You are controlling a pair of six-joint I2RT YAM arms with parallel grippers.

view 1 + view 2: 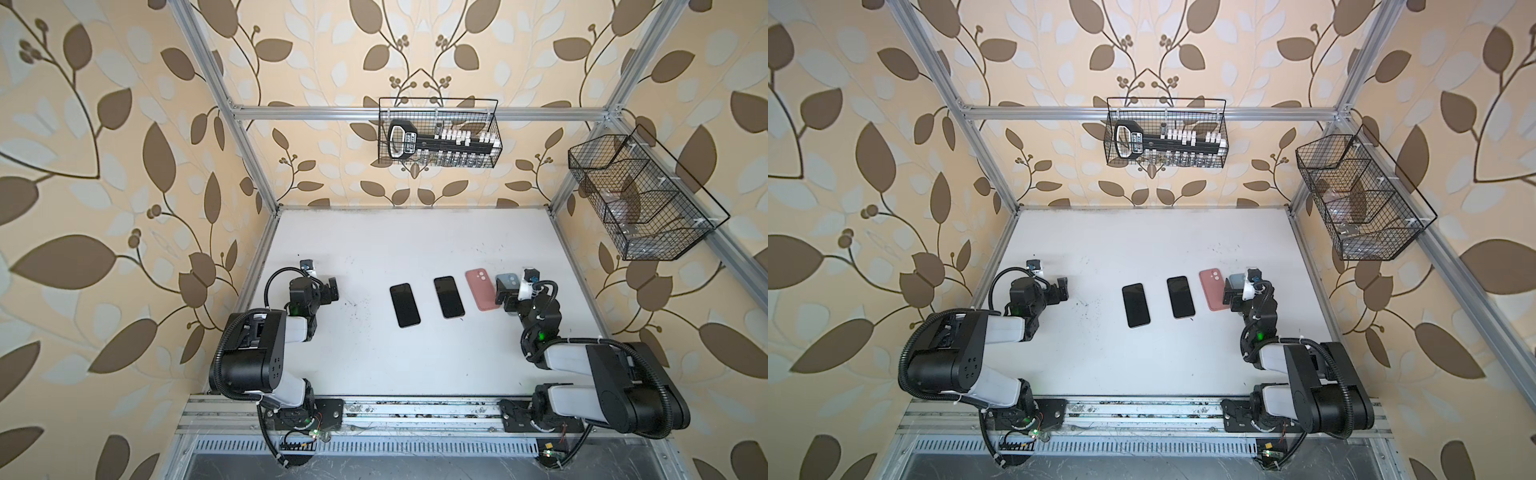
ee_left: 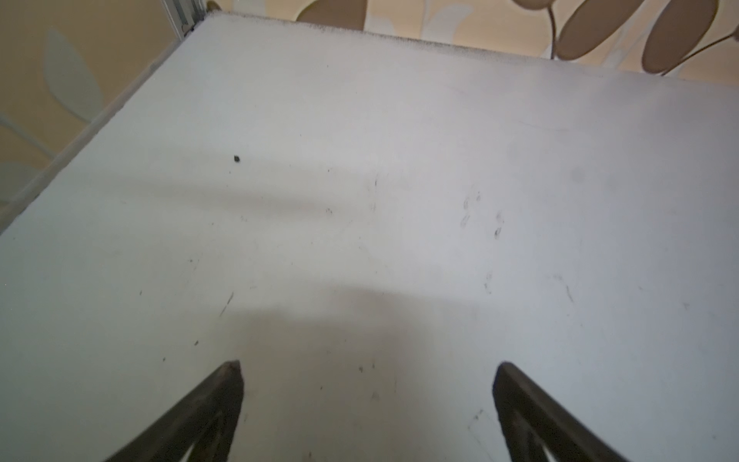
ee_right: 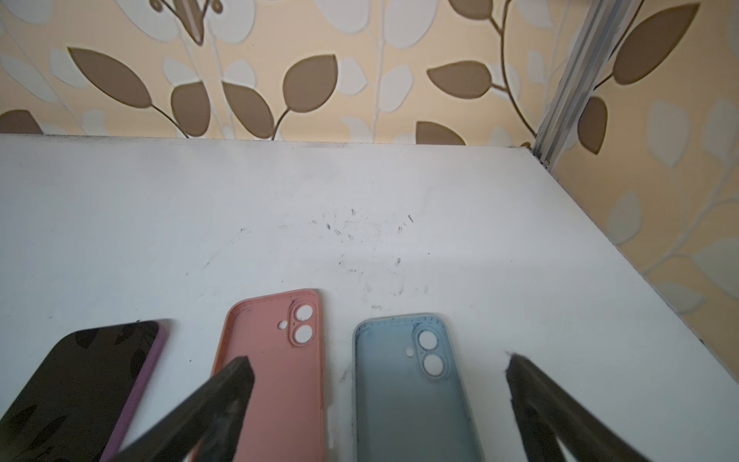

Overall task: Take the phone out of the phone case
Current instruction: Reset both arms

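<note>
Right gripper (image 3: 376,360) hangs open over the pink case (image 3: 276,380) and blue case (image 3: 396,404); the phone (image 3: 80,380) lies to its left, probably stiff and slick in a soft purple case (image 3: 142,380), best peeled at a corner.

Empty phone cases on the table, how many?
2. A pink silicone case lies beside the black-screened phone in a purple case; pale blue silicone case lies next to it, under the open right gripper. None seem hidden.
</note>
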